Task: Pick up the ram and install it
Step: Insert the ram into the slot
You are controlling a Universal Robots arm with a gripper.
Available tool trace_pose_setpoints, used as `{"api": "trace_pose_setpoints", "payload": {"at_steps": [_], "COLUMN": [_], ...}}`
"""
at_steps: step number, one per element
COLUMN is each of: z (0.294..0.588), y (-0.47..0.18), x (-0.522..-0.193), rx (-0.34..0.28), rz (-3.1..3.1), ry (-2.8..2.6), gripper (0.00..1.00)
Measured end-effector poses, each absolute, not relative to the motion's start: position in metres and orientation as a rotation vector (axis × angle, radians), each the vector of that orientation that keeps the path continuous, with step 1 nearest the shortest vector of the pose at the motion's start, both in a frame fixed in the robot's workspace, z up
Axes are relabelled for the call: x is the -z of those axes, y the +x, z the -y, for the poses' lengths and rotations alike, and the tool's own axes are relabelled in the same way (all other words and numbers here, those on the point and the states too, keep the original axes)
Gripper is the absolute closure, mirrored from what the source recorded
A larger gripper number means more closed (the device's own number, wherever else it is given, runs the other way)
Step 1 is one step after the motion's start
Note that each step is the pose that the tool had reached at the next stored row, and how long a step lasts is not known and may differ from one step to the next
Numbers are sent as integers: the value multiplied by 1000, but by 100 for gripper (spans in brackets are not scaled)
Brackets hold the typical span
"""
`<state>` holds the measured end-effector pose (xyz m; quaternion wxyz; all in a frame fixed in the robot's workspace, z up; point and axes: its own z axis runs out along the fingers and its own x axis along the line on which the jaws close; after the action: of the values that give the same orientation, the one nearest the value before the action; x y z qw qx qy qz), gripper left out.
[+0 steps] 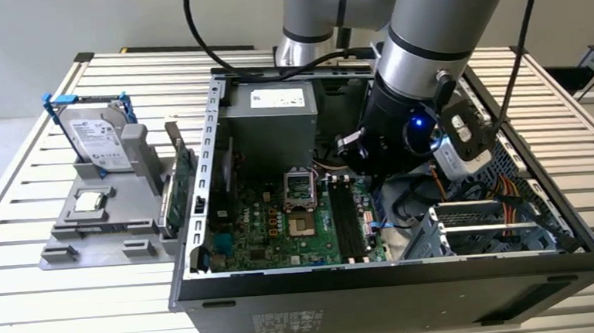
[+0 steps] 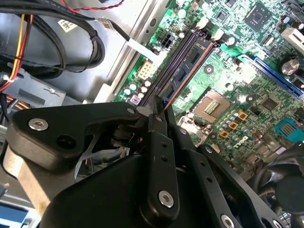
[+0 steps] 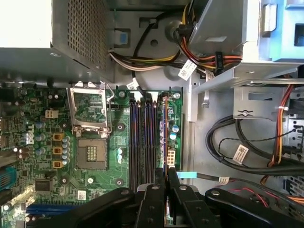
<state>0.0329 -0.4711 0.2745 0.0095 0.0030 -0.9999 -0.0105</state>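
Note:
The ram (image 2: 186, 66) is a thin stick with dark chips. It stands on edge, lined up along the outermost memory slot of the green motherboard (image 1: 270, 230). In the first wrist view the ram (image 3: 165, 133) shows edge-on as a narrow line beside the other memory slots (image 3: 142, 142). My gripper (image 3: 167, 176) is shut on the stick's middle, one black finger on each face, and the gripper (image 2: 159, 113) shows the same hold in the second wrist view. I cannot tell whether the stick is pressed fully into the slot. In the exterior view the arm's wrist (image 1: 388, 138) reaches down into the open computer case.
Bundled cables (image 3: 237, 152) and a metal drive cage (image 1: 486, 224) lie close beside the slots. The CPU socket (image 3: 90, 152) and the grey power supply (image 1: 269, 122) are on the other side. Outside the case, a hard drive (image 1: 99, 136) and a green card (image 1: 180, 197) stand on a grey holder.

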Motion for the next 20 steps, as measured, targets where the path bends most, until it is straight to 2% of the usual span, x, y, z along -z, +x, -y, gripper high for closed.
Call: {"api": "trace_pose_setpoints", "payload": {"at_steps": [20], "z": [471], "y": [33], "x": [-246], "rx": [33], "rz": [3122], "ry": [9], "gripper": [100]}}
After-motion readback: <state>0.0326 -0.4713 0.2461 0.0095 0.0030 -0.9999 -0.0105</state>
